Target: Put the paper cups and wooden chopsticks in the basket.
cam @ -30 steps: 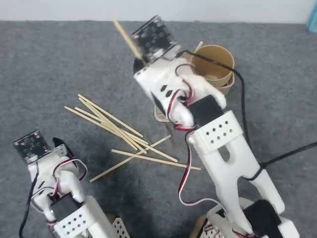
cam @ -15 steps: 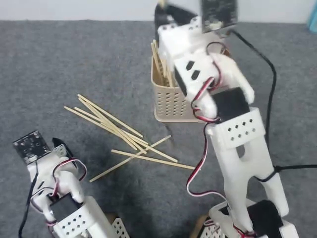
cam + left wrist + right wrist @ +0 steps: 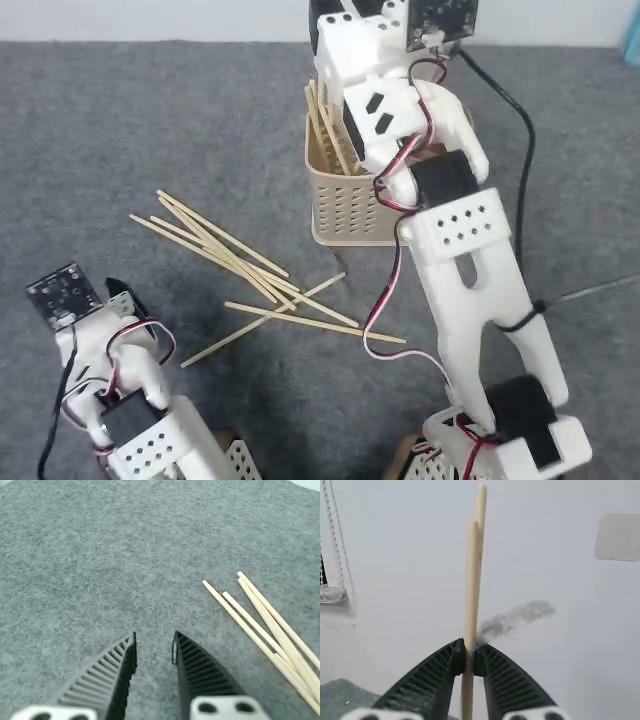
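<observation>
**Wooden chopstick pair [image 3: 472, 580] clamped in the right gripper [image 3: 468, 652]**

At the near left, the left gripper [image 3: 154, 636] hangs over grey carpet [image 3: 100, 120], its black ribbed fingers narrowly parted and holding nothing. Loose pale wooden chopsticks [image 3: 240, 265] lie scattered in the middle. Right of them stands a beige slotted plastic basket [image 3: 345, 210] with more sticks [image 3: 325, 130] upright inside. The right gripper is raised at its far side.

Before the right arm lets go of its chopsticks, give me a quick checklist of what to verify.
1. Right tool shut on held chopsticks: ok.
2. Held chopsticks above the basket opening: cannot tell.
3. Basket upright: ok.
4. Left tool open and empty: ok.
5. Loose chopsticks all collected: not ok, several lie on the mat.
</observation>
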